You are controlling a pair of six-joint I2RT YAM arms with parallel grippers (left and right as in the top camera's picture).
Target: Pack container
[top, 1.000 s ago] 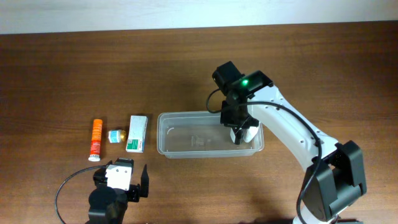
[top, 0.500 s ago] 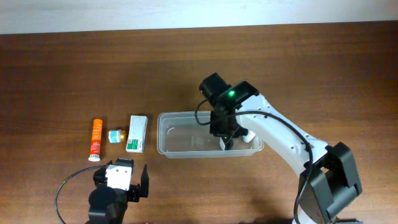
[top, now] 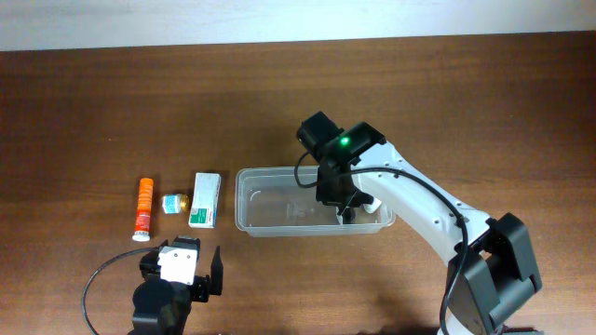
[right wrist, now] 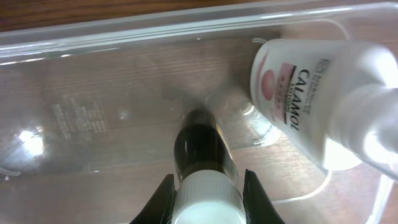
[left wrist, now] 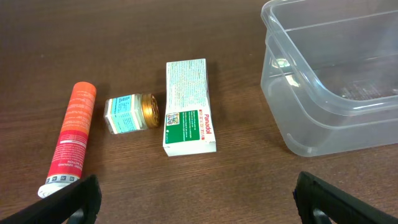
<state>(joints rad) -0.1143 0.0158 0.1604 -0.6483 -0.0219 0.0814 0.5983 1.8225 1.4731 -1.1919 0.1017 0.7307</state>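
Placing step: right tool (right wrist: pixel 208 198) gripping dark bottle (right wrist: pixel 199 146) inside container (right wrist: pixel 155 28).
Calamol bottle (right wrist: pixel 298 93) lying at its two o'clock; release needed next. Left tool (left wrist: pixel 199 202) sitting released.

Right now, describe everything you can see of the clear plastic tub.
The container is a long rectangular tub of clear plastic with rounded corners and a thin rim, open-topped, upright on the wooden table. A white Calamol bottle lies at its right end; the right gripper reaches inside, jaws shut on a small dark bottle.
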